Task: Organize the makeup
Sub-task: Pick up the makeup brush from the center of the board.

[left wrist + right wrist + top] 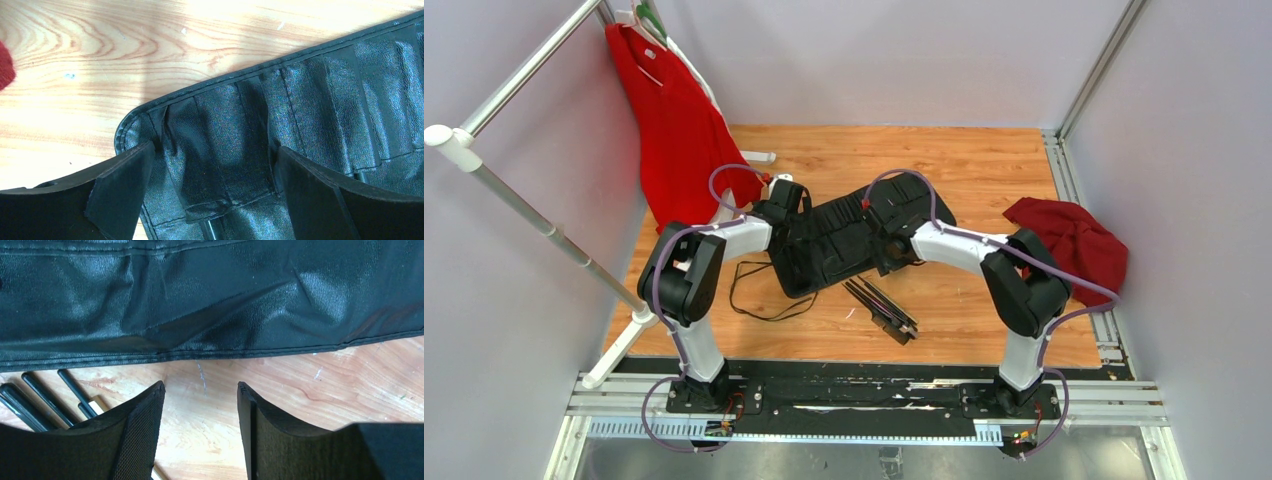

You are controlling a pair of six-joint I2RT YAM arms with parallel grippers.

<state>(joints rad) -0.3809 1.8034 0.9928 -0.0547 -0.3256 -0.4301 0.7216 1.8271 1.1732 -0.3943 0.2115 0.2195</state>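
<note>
1 blk case [839,245], 4 brush handles [42,398], 1 cord [731,290]

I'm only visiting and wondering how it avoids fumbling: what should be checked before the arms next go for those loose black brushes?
1. Right jaws free: ok, open over bare wood, nothing between them.
2. Left jaws free: ok, open above the case pockets, gripping nothing.
3. Brushes reachable: ok, bunched on the table beside the case's near edge.
4. Case unrolled: ok, lying open, though the arms hide part of it.
5. Empty pocket ready: cannot tell.
</note>
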